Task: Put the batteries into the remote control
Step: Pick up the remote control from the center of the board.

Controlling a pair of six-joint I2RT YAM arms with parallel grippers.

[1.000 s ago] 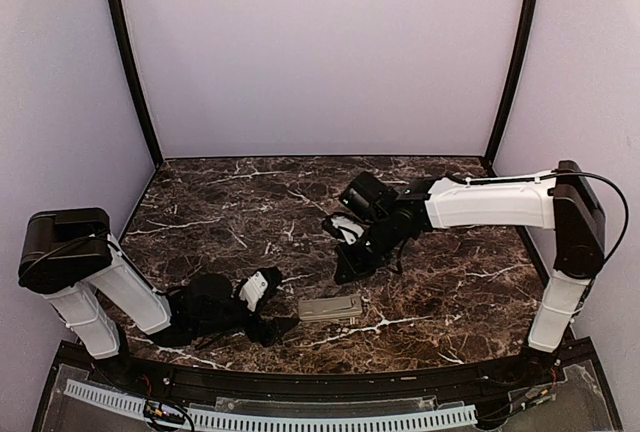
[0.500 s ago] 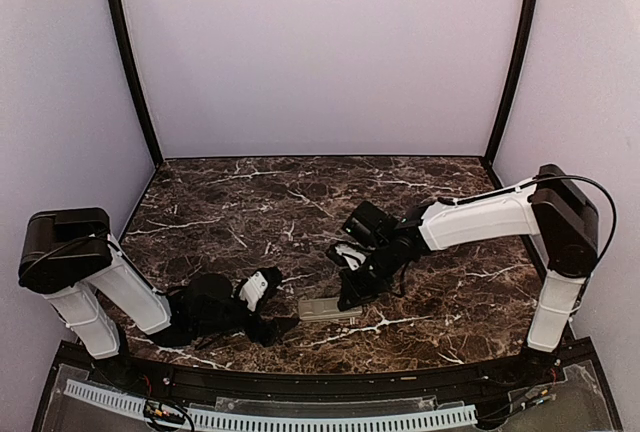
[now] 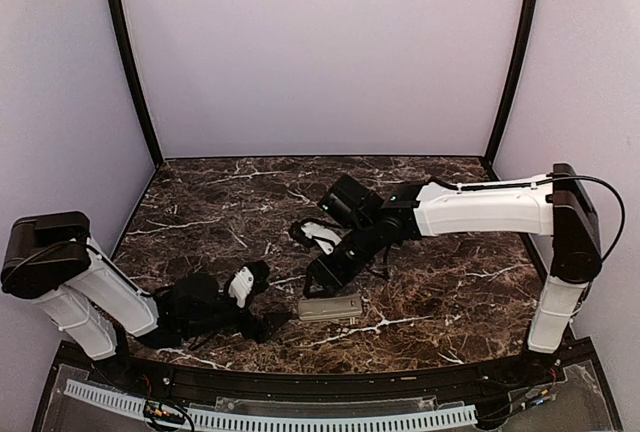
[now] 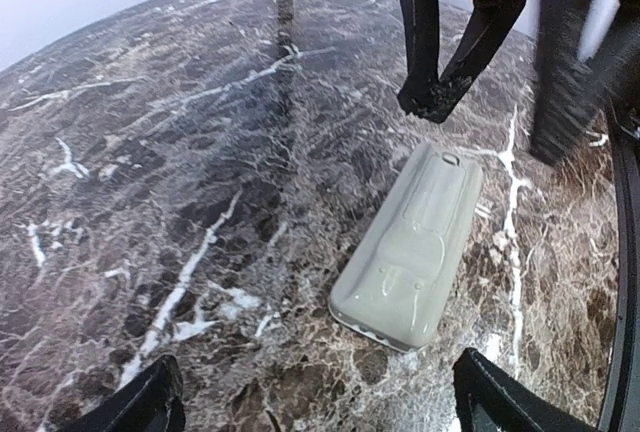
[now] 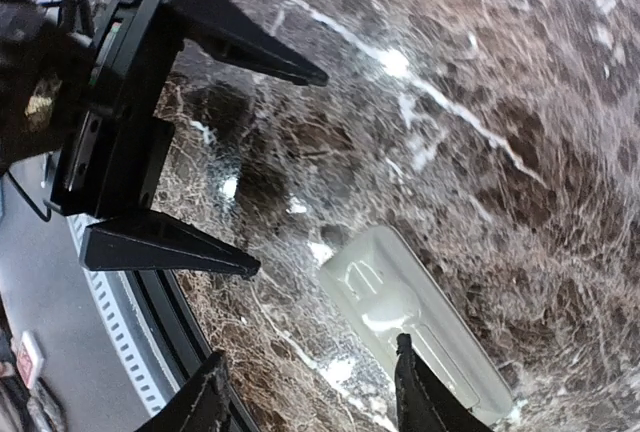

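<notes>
Item one, the remote control: it lies flat on the dark marbled worktop, grey-beige back upward, close to the near edge and about midway between the two arm bases, its long side running left to right in my overhead view. From the left wrist camera I see it as a pale oblong with a moulded back, slanting away from the lens; from the right wrist camera it sits low in the picture, one end partly behind a finger. Item two, the left gripper: its arm is stretched low over the worktop, fingers spread wide and grasping nothing, pointed at the remote control from just to its left without touching it. The right wrist camera shows the same gripper face on, both black fingers well apart over bare stone. Item three, the right gripper: it reaches in from the right and tilts down over the left end of the remote control. Its fingers stand released, a clear gap between them and nothing in it (the left wrist view confirms this, with the right gripper hanging just beyond the far end of the remote control). Its tips do not touch the worktop.
</notes>
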